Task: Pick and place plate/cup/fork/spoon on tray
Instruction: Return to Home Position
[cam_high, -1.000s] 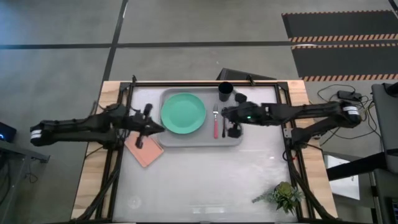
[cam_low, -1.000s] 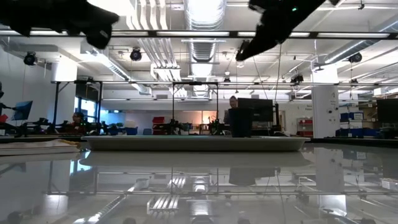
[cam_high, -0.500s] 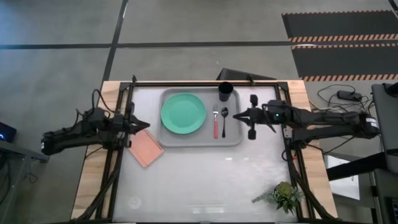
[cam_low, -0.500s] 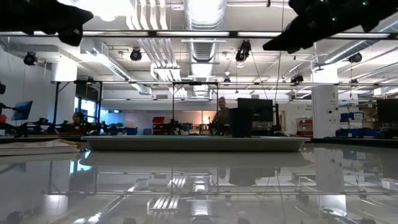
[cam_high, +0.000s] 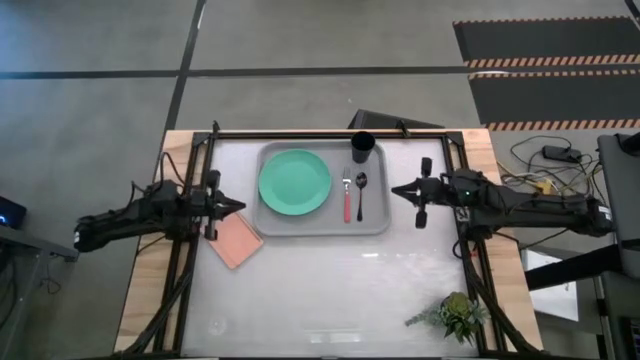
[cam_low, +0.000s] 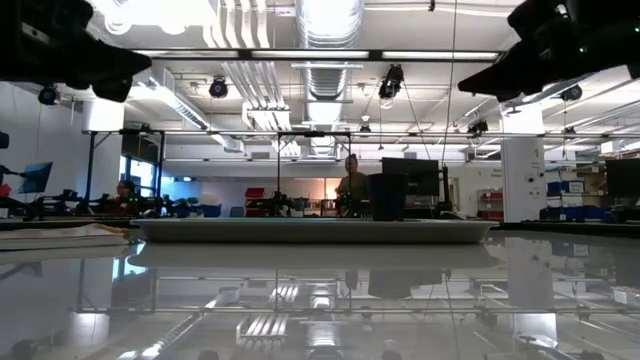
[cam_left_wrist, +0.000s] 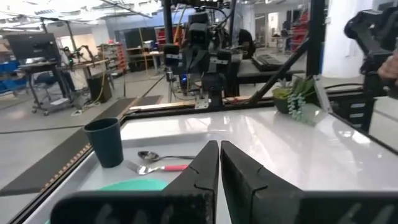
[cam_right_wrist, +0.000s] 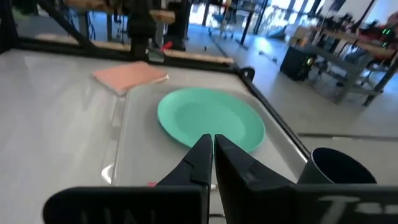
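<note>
Left claw (cam_high: 241, 208) and right claw (cam_high: 393, 189) are hovering closed and empty beside the tray (cam_high: 320, 226); from table level its rim is seemingly hiding the fork (cam_high: 347, 205)

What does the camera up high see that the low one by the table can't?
Only the high view shows the green plate, the fork and the spoon lying in the tray; from low down its rim hides them. Only the low view shows the big room behind, with ceiling lights and a person standing far off. Both show the tray, the black cup and parts of both arms, whose left gripper and right gripper are shut, either side of the tray.
</note>
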